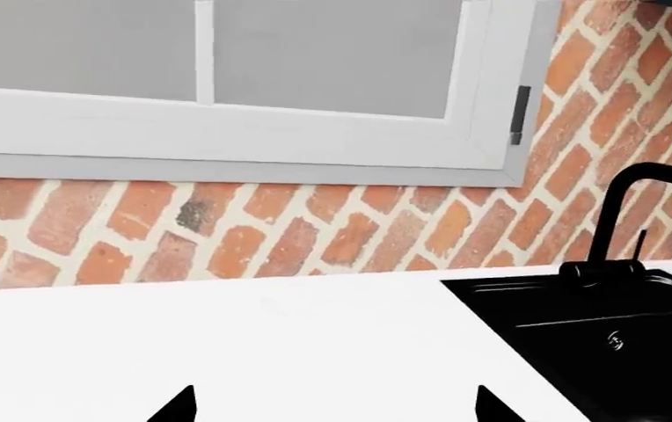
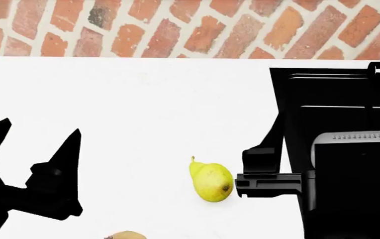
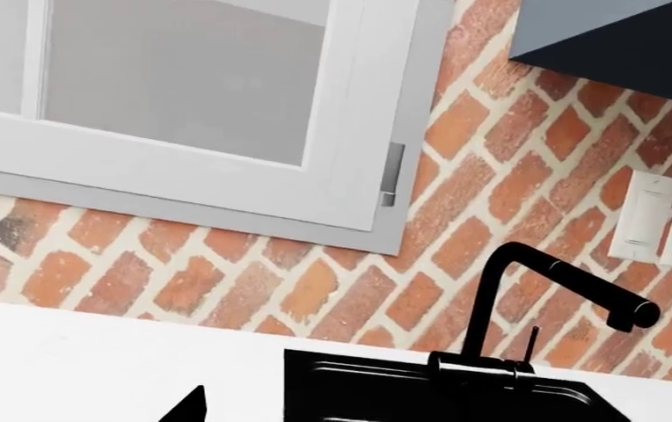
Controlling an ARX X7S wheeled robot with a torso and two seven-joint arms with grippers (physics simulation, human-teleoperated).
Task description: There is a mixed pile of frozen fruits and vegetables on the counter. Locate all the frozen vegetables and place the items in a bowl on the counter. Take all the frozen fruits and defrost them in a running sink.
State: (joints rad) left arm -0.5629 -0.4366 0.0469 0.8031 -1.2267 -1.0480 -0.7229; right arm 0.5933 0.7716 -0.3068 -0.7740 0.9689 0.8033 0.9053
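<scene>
I find the pear [image 2: 212,181] lying on the counter [image 2: 150,109], between my two grippers and just beside the right gripper [image 2: 259,172], which sits at the sink [image 2: 336,114] edge. Its long axis runs from the stem, pointing up and left in the head view, to the blossom end nearest the right fingers. The right arm is clearly nearer. The left gripper [image 2: 37,137] stands well apart, jaws spread and empty. The right jaws appear apart, though I cannot confirm it. A tan fruit [image 2: 125,235] barely shows at the frame's bottom edge.
</scene>
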